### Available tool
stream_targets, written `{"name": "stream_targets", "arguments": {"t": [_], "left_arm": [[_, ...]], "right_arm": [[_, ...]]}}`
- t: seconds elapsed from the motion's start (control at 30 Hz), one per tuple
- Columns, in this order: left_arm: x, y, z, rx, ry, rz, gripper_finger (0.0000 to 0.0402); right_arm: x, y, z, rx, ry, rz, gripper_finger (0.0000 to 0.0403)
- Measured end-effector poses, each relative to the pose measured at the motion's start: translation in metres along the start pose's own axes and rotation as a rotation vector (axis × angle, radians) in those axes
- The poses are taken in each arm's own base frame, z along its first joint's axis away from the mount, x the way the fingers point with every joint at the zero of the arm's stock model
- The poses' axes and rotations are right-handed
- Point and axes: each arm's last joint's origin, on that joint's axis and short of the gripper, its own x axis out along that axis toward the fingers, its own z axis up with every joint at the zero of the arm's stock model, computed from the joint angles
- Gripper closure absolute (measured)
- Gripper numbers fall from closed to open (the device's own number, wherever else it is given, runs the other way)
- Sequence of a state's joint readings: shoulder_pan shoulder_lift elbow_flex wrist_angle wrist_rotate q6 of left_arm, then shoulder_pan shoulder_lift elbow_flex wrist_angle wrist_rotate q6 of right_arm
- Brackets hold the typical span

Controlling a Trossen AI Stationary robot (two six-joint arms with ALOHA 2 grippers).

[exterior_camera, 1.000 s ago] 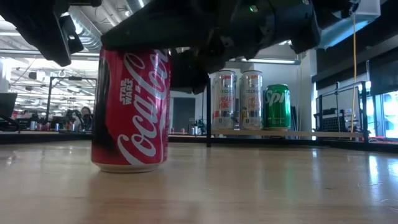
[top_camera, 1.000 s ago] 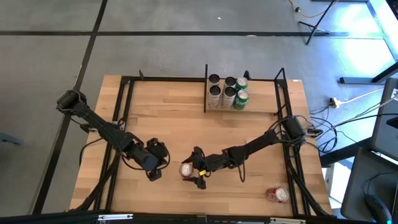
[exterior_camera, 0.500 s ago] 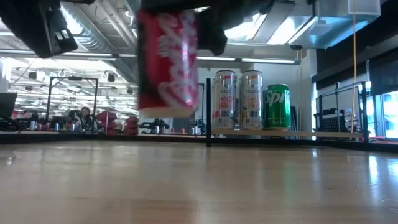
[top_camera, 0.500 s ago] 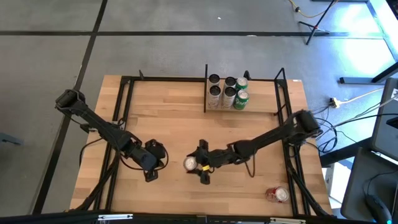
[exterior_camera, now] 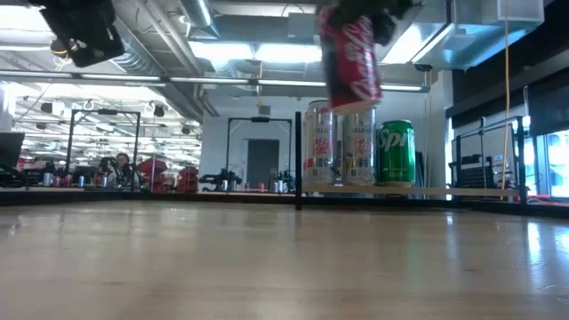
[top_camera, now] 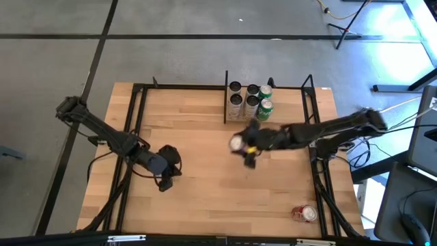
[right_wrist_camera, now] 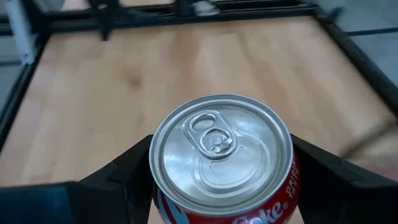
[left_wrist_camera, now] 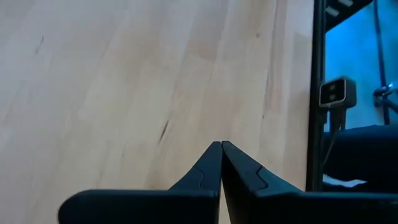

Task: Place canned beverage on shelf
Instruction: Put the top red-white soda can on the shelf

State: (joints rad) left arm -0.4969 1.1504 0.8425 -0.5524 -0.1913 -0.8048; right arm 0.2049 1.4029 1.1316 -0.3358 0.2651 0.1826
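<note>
Wood-plank table [top_camera: 191, 130] | right gripper [top_camera: 244, 145] clamps glossy red cylindrical can [exterior_camera: 350, 55] | left gripper [left_wrist_camera: 221, 149] closed, empty

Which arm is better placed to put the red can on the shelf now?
The right: its gripper already holds the red can lifted close to the shelf. The left gripper is shut, empty and farther away.

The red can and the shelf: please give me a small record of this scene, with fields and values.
held can: red cola can, upright, lifted clear of the table
holder: right gripper, fingers closed on the can's sides
position: near the shelf, not yet on it
shelf contents: six cans, silver and green
other can: red can standing upright at the table's near right
left gripper: shut, empty, waiting above the table's left part
</note>
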Motion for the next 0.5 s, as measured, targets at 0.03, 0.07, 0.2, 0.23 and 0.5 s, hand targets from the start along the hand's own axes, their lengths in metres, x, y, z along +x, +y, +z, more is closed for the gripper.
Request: {"name": "stream_targets", "arguments": {"t": [0.03,0.07,0.2,0.23,0.5], "left_arm": [[-0.001,0.002,0.002,-0.001,-0.005,-0.004,0.0398],[-0.001,0.003,0.004,0.008,-0.006,-0.007,0.0398],[-0.003,0.012,0.015,0.019,-0.035,-0.012,0.0398],[-0.003,0.015,0.018,0.009,-0.044,-0.001,0.0398],[-0.001,0.044,0.04,-0.111,-0.048,0.022,0.0398]], "right_arm": [[-0.009,-0.009,-0.003,0.013,-0.008,-0.012,0.0132],[-0.017,-0.018,-0.007,0.026,-0.016,-0.028,0.0132],[-0.052,-0.053,-0.023,0.084,-0.077,-0.102,0.0132],[-0.062,-0.061,-0.027,0.101,-0.099,-0.122,0.0132],[-0.145,-0.107,-0.045,0.194,-0.239,-0.305,0.0132]]}}
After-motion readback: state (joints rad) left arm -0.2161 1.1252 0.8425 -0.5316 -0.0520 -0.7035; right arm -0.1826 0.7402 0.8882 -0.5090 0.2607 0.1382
